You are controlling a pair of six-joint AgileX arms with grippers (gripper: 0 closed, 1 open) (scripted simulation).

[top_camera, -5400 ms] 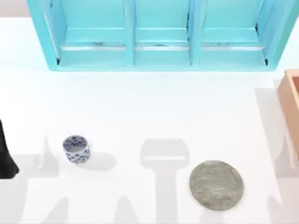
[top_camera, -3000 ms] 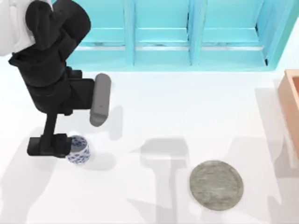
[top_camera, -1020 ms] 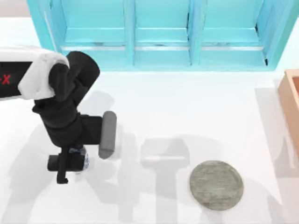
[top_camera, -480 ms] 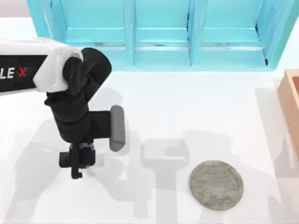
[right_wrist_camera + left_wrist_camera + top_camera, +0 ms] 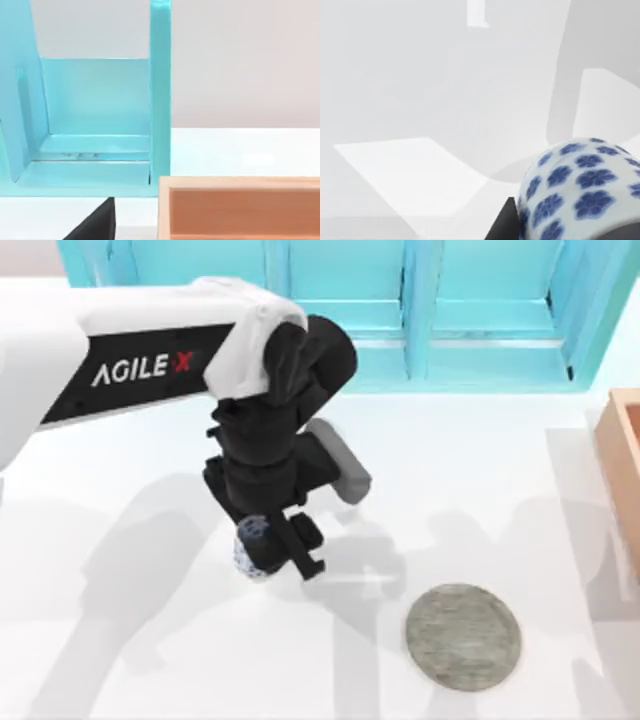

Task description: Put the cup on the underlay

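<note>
The cup [image 5: 252, 548], white with blue flowers, sits between the fingers of my left gripper [image 5: 270, 550], which is shut on it left of the table's middle. One black finger [image 5: 305, 555] shows on the cup's right side. In the left wrist view the cup [image 5: 580, 192] is close up, with a dark finger [image 5: 504, 224] against its side and the white table behind it. The underlay [image 5: 463, 637], a flat mottled grey disc, lies bare near the front edge, to the right of and nearer than the held cup. My right arm is parked at the right; a dark part of its gripper [image 5: 95, 225] shows in the right wrist view.
A light blue shelf unit [image 5: 340, 310] runs along the back of the table. An orange-brown wooden box [image 5: 625, 470] stands at the right edge, also seen as the box [image 5: 240, 207] in the right wrist view. White tabletop [image 5: 330, 640] lies between the cup and the disc.
My left arm came down on the cup at the left, shut on it, and has carried it rightward toward the table's middle. The grey disc has stayed in place.
</note>
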